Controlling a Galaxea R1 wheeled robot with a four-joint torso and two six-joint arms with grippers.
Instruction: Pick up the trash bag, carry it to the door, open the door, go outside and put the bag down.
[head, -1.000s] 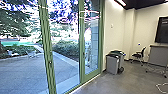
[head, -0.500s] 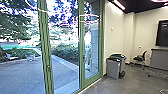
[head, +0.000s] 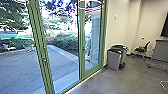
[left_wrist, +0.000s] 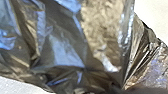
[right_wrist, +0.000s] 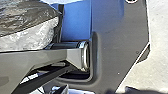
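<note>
Tall glass doors in a green frame (head: 40, 50) stand in front of me in the head view, with small dark fittings on the near post. The dark, shiny trash bag (left_wrist: 65, 50) hangs large and crumpled before the left wrist camera. Its folds draw together at my left gripper (left_wrist: 120, 88), which is shut on it. In the right wrist view, part of the bag (right_wrist: 25, 18), dark and partly see-through, lies beside the robot's own bar and plate.
Past the glass lies a paved yard (head: 20, 66) with pale chairs and bushes. Grey bins (head: 114, 59) stand against the wall right of the doors. A dark chair (head: 142, 50) and a grey desk (head: 161, 51) are farther right on the concrete floor.
The head camera's view has shifted and tilted down, bringing more of the floor and paving into sight. The near post stands farther left and leans more across the picture.
</note>
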